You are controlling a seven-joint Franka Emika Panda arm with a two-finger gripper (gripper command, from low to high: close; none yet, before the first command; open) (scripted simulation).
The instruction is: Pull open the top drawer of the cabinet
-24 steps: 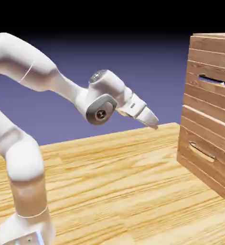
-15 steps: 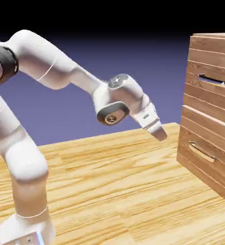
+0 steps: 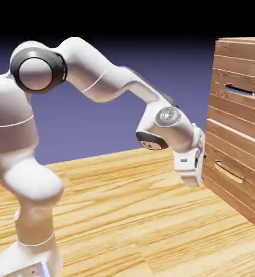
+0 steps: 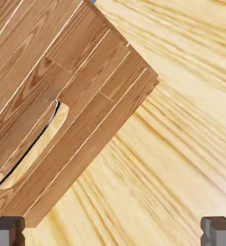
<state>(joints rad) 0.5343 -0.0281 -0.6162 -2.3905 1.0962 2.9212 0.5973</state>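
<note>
Tool [image 4: 113,231] spread wide, holding nothing, its fingertips [image 4: 218,231] apart above the pale wooden tabletop [image 4: 182,144].

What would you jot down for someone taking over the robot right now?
Fingers: open, holding nothing, pointing down beside the cabinet, low, near the lower drawer's level.
Top drawer: shut, its handle well above the fingers.
Lower drawer: also shut; the one wanted.
Done: no drawer opened.
Left: bring the fingers to the lower handle, grip it, pull.

A pale wood-grained table [image 3: 118,216] carries the brown plank cabinet [image 3: 243,124] and robot arm [image 3: 29,184].
</note>
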